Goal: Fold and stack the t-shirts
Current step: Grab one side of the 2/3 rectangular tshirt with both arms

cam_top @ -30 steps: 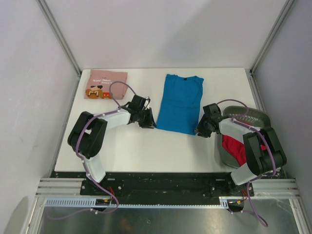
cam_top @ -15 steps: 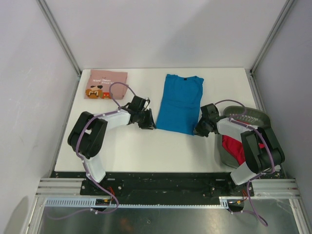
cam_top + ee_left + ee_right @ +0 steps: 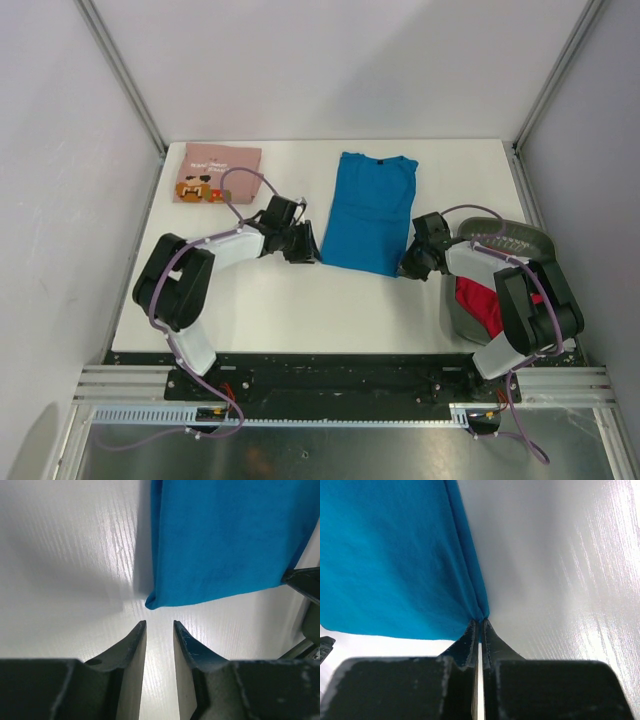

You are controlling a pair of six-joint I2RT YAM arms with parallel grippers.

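Three t-shirts in view. Mid-bench (image 3: 300,300): blue t-shirt (image 3: 370,212), folded narrow, long axis near-to-far, collar toward far edge, hem toward near edge. Far left corner: pink printed t-shirt (image 3: 220,172), folded. Right side, in dark grey basket (image 3: 515,237): red t-shirt (image 3: 478,300), bunched. At near right hem corner of blue t-shirt: right tool (image 3: 480,622), pressed together, pinching cloth. Just short of near left corner: left tool (image 3: 159,625), slightly spread, not touching.

The top view is bright, sharp and evenly lit from above, with only faint, soft shadows on the white table (image 3: 280,300). Both wrist views show streaky glare on the table's grain and a soft grey shadow along the edge of the blue shirt (image 3: 225,535). The left pincer (image 3: 159,626) and right pincer (image 3: 479,622) look dark and blurred near the lens.
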